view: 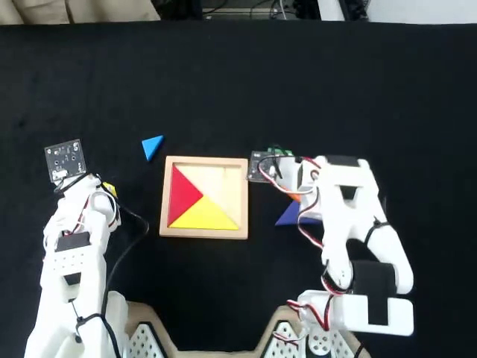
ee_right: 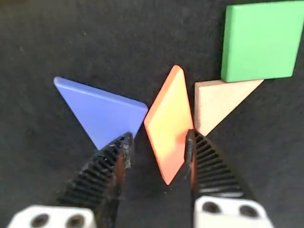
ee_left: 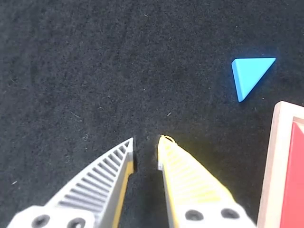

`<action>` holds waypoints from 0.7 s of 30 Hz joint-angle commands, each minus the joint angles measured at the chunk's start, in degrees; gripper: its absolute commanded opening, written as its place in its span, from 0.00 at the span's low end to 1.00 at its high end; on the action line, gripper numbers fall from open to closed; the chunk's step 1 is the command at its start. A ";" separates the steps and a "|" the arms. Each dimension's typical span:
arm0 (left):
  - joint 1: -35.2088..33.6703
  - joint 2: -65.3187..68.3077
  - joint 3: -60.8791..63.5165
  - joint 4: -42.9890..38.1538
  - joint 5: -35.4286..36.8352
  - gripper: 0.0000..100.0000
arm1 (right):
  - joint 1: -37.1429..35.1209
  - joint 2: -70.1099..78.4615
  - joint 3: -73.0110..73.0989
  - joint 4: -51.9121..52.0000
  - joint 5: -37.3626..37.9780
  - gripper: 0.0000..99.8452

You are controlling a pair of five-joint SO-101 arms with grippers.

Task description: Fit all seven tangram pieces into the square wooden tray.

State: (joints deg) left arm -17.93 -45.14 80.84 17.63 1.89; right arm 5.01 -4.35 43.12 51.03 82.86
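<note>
The right claw [ee_right: 157,138] is spread astride the orange piece [ee_right: 167,123], which lies on the surface [view: 298,89] beside the tray [view: 205,234]. Closing should be centred on its long edges, so the violet triangle [ee_right: 102,111] and tan triangle [ee_right: 216,102] are not nudged. The left claw [ee_left: 145,142] is slightly parted, empty.
</note>
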 commanded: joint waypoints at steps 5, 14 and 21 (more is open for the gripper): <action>0.75 -1.14 -0.31 -1.14 0.44 0.10 | 1.32 4.18 -1.71 -6.51 1.14 0.18; 0.75 -1.14 -0.31 -1.14 0.44 0.10 | 1.41 2.07 -4.18 -6.24 0.97 0.07; 0.75 -1.14 -0.31 -1.14 0.44 0.10 | -0.09 -3.91 -5.23 0.44 -4.92 0.01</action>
State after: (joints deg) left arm -17.93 -45.14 80.84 17.63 1.89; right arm 5.36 -3.82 41.80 48.04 80.92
